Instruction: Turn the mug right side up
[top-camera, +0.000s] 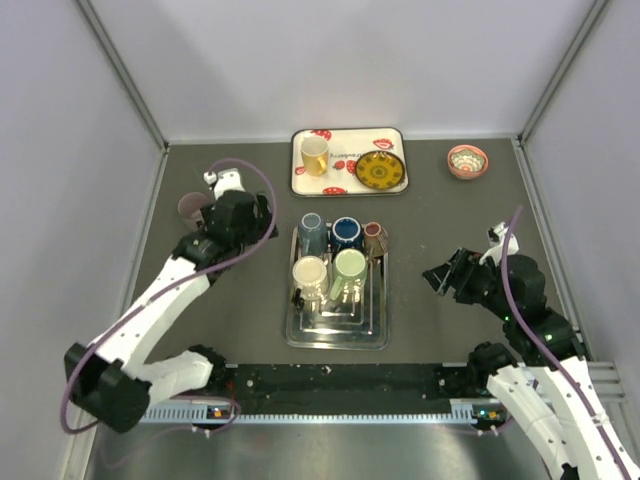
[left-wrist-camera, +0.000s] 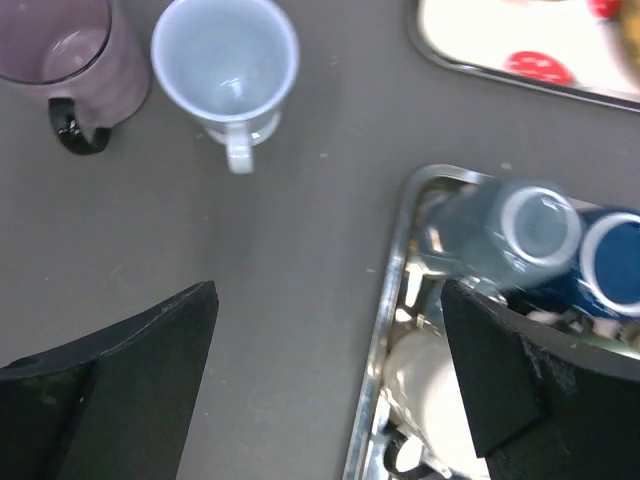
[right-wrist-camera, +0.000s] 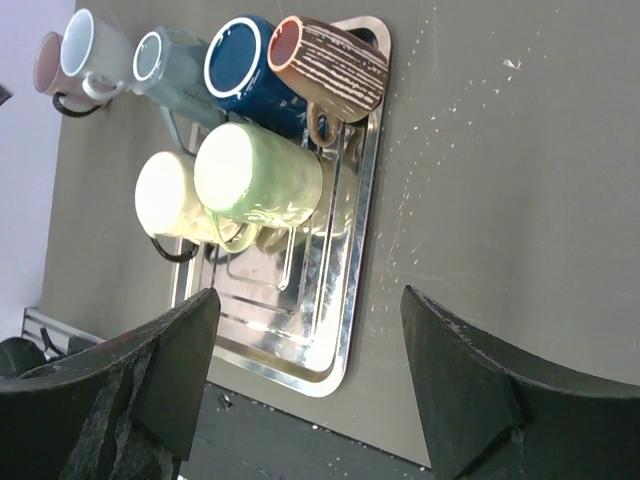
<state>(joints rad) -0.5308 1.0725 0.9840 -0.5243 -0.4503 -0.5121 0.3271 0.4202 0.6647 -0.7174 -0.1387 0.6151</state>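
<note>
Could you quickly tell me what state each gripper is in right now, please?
Left gripper: open, holding nothing.
Right gripper: open, holding nothing.

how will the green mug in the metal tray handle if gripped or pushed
The green mug looks like glazed ceramic, so probably rigid, breakable and slippery. It sits upside down close beside the cream mug, so a push would likely knock that one.
</note>
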